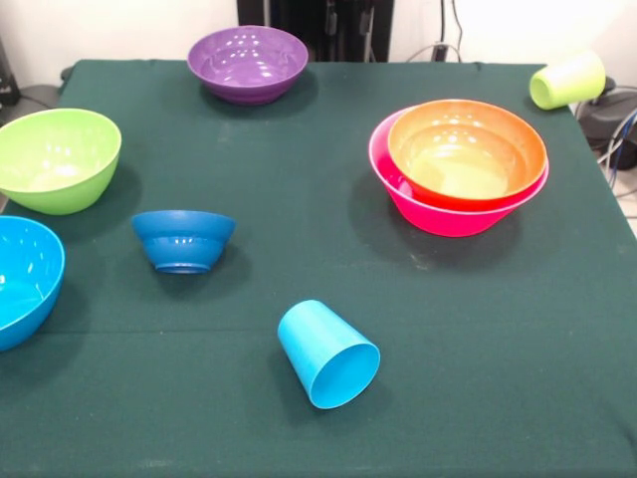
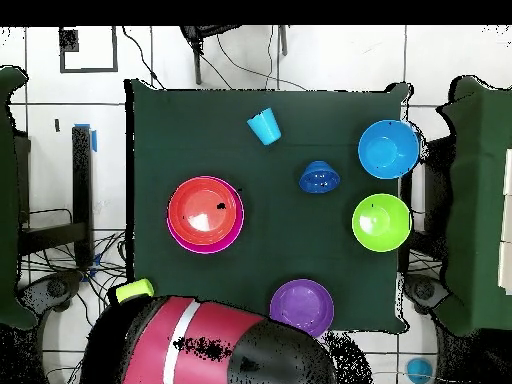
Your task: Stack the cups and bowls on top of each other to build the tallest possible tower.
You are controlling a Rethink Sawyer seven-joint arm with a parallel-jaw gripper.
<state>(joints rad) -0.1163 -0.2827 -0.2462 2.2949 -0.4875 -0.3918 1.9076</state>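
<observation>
An orange bowl (image 1: 466, 149) (image 2: 205, 208) sits nested inside the wide pink bowl (image 1: 448, 217) (image 2: 200, 247), a two-bowl tower. A sky blue cup (image 1: 328, 354) (image 2: 264, 127) lies on its side with its mouth open toward the front camera. A pale yellow-green cup (image 1: 567, 80) (image 2: 133, 291) lies tipped at the table's corner. The purple bowl (image 1: 247, 62) (image 2: 301, 306), lime green bowl (image 1: 55, 157) (image 2: 381, 221), sky blue bowl (image 1: 20, 279) (image 2: 388, 149) and small dark blue bowl (image 1: 184, 239) (image 2: 319, 178) stand apart. Neither view shows the gripper.
The red and black arm (image 2: 200, 340) is drawn back over the table's edge beside the purple bowl in the overhead view. A dark green cloth (image 1: 299, 199) covers the table. Cables and dark equipment (image 1: 612, 119) lie off the table beyond the yellow-green cup.
</observation>
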